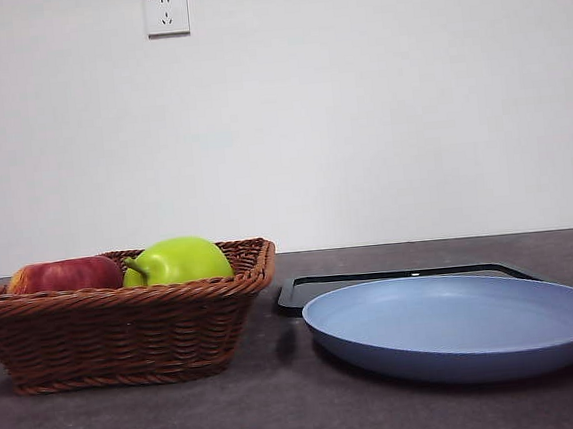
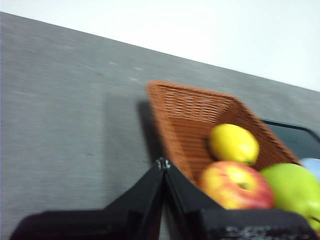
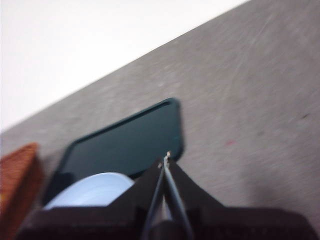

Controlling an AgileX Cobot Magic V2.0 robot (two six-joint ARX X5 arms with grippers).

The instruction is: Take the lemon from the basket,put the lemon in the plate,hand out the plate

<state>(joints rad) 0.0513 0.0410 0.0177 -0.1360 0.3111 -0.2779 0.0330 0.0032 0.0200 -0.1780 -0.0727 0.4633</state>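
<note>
You're looking across a dark grey, faintly speckled desk (image 1: 284,415) that runs back to a plain white wall (image 1: 358,118), with a white power socket (image 1: 167,13) mounted high on it and the edge of a second fitting at the top corner on the other side. On the desk sits the basket (image 1: 126,329), brown wicker with a braided rim; from the front you see only the red apple (image 1: 63,275) and the green pear-like fruit (image 1: 177,260) rising above its rim. The lemon (image 2: 233,144) shows up in the left wrist view, lying inside the basket against its woven floor, just beyond the apple and beside the green fruit (it is hidden from the front camera). Just beside the basket, not touching it, rests the plate (image 1: 457,325), blue-grey with nothing on it, and a flat black tray (image 1: 402,277) lies behind it, its near edge partly covered by the plate. Your left end effector (image 2: 162,164) hangs above the desk close to the basket's near corner, its jaws pressed together on nothing. Your right end effector (image 3: 165,159) hovers over the plate and tray side, jaws likewise together and holding nothing; that view is somewhat blurred.
</note>
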